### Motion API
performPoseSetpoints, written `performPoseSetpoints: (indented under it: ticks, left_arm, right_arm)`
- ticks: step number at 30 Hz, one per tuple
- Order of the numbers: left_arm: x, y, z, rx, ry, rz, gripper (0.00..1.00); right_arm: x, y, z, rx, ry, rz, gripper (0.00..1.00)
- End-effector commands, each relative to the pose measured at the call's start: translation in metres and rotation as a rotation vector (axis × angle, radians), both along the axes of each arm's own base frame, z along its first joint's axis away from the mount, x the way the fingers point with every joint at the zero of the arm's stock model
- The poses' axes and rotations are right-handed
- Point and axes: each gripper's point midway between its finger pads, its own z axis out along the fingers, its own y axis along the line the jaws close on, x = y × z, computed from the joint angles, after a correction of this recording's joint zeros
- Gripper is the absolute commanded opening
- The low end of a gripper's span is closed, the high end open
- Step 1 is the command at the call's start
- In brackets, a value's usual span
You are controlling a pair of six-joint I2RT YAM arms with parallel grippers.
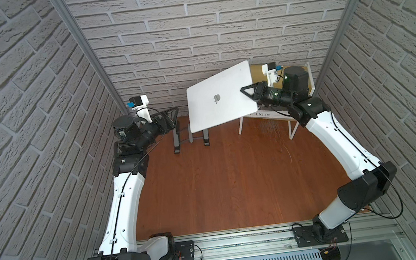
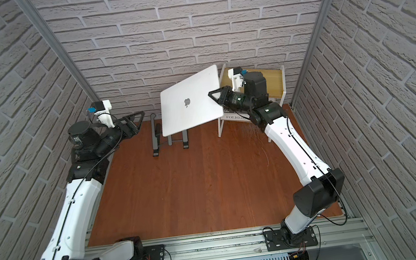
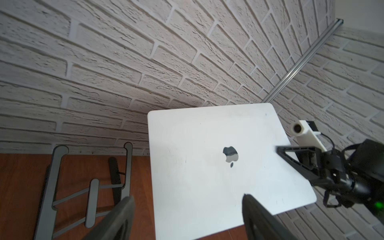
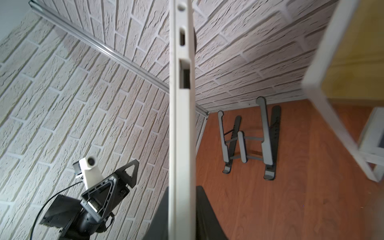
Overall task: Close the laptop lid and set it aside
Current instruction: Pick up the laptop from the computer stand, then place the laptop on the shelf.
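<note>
Laptop, place: the slim silver-white rectangular laptop (image 1: 223,87) hangs tilted in the air over the far part of the table. It is above the stand and just beside the rack, and no surface is seen under it.
Lid: the thin silver-white lid (image 3: 207,182) with the dark apple logo faces the front. In the right wrist view the machine reads as one closed slab, edge-on, with port slots.
Step in hand: closing looks done; what remains, I judge, is carrying it aside and laying it down.
Doing it well: a pinch on one side lets a wide flat slab sag and twist. So travel slowly, level it, touch one edge to the wood first, and release only once it lies flat, clear of the stand and the rack legs.
Look: matte, pale, with rounded corners, faint scuffs and a few dark specks; probably slick between jaws.
Right gripper (image 1: 244,90): black, clamped on the laptop's right edge, one finger on the lid and the other behind.
Left gripper (image 1: 175,115): black, jaws spread, empty, well apart on the laptop's left; it could support the free edge.
Stand: the dark grey folding metal stand (image 1: 190,138) sits bare on the table.
Rack: the white-framed rack with a yellow wooden panel (image 1: 240,126) stands at the right rear, with a book lettered "FOLIO-02" (image 1: 261,115) beneath it.
Table: reddish-brown wooden table (image 1: 222,183).
</note>
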Motion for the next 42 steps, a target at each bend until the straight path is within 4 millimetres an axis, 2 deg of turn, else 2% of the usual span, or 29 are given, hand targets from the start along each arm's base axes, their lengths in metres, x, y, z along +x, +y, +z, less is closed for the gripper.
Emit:
performPoseSetpoints:
  ticks: [1, 8, 14, 19, 23, 31, 42]
  left_arm:
    - [-0.005, -0.019, 0.007, 0.089, -0.051, -0.030, 0.91]
    - [-0.006, -0.075, 0.006, 0.153, -0.113, -0.160, 0.98]
    - [0.000, -0.119, -0.008, 0.193, -0.108, -0.258, 0.98]
    - [0.012, -0.140, -0.025, 0.204, -0.074, -0.290, 0.98]
    - [0.018, -0.151, -0.039, 0.211, -0.044, -0.306, 0.98]
    - [0.024, -0.154, -0.059, 0.225, -0.007, -0.308, 0.98]
    - [0.024, -0.153, -0.069, 0.229, 0.011, -0.305, 0.98]
  right_arm:
    - [-0.032, -0.031, 0.102, 0.139, -0.245, -0.009, 0.03]
    - [-0.020, -0.081, 0.122, 0.248, -0.241, -0.066, 0.03]
    - [-0.007, -0.122, 0.138, 0.325, -0.252, -0.157, 0.03]
    - [0.014, -0.141, 0.137, 0.345, -0.215, -0.201, 0.03]
    - [0.028, -0.155, 0.124, 0.315, -0.166, -0.263, 0.03]
    - [0.043, -0.176, 0.112, 0.274, -0.097, -0.306, 0.03]
    - [0.059, -0.206, 0.089, 0.239, -0.052, -0.367, 0.03]
